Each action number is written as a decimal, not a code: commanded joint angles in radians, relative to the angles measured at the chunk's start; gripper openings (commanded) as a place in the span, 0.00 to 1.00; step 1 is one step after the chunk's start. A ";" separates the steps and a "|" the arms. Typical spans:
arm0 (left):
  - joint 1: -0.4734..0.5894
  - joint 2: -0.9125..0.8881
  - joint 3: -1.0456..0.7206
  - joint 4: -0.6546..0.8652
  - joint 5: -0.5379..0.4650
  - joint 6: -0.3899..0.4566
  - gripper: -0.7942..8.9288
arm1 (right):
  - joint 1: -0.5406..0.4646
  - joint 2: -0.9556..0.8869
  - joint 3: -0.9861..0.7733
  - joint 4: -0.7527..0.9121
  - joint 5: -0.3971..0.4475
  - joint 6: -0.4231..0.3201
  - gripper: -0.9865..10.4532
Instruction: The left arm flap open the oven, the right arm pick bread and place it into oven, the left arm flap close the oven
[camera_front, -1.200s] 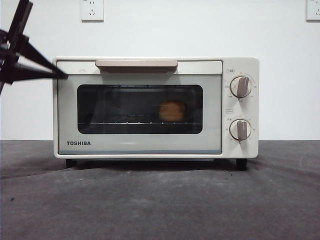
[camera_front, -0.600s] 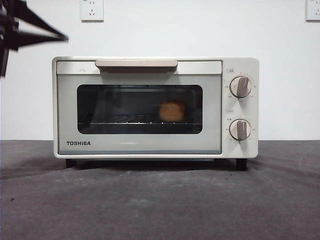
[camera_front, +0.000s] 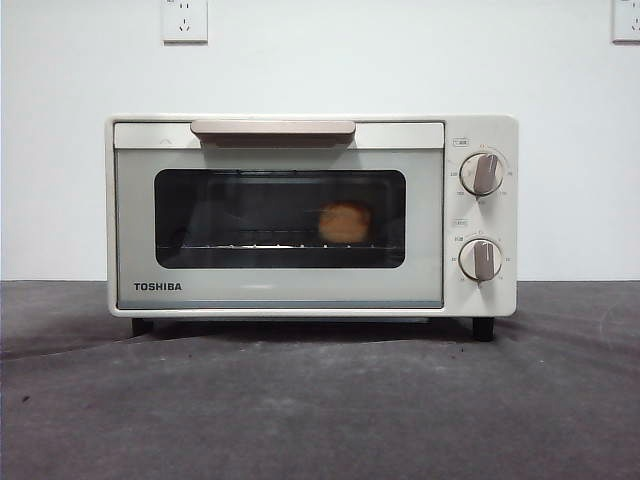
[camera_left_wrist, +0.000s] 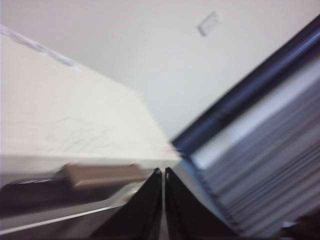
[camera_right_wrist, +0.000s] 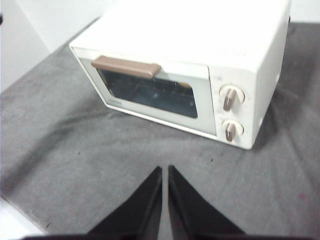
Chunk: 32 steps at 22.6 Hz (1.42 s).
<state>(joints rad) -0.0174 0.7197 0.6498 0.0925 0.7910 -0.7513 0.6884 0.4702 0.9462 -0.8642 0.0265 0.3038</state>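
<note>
The oven (camera_front: 311, 215) stood on the grey table (camera_front: 320, 410) with its door shut flush, the handle (camera_front: 272, 128) level across the top, and the bread (camera_front: 344, 222) sat inside on the rack, visible through the glass toward the knob side. A second before, a black gripper had hung at the oven's upper corner on the side away from the knobs; half a second before, it had risen higher; now it was gone from the front view altogether. The left gripper (camera_left_wrist: 163, 172), its jaws pressed together and empty, was seen in its own blurred wrist view above and close to the oven's top, near the handle. The right gripper (camera_right_wrist: 164, 170), jaws likewise together and holding nothing, hung well back from the oven over the table, facing the shut door. With the bread in, the door closed and both arms clear, the task looked finished, with only the retreat to rest remaining.
</note>
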 joint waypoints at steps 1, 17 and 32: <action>-0.001 -0.123 0.014 -0.268 -0.119 0.307 0.10 | 0.009 0.005 0.017 0.024 0.004 -0.045 0.10; -0.001 -0.408 0.014 -0.635 -0.342 0.598 0.10 | 0.009 0.005 0.017 0.031 0.004 -0.084 0.10; 0.000 -0.426 -0.011 -0.622 -0.342 0.598 0.10 | 0.009 0.005 0.017 0.034 0.004 -0.084 0.10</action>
<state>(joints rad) -0.0174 0.3023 0.6426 -0.5381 0.4496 -0.1692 0.6884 0.4702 0.9462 -0.8406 0.0280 0.2314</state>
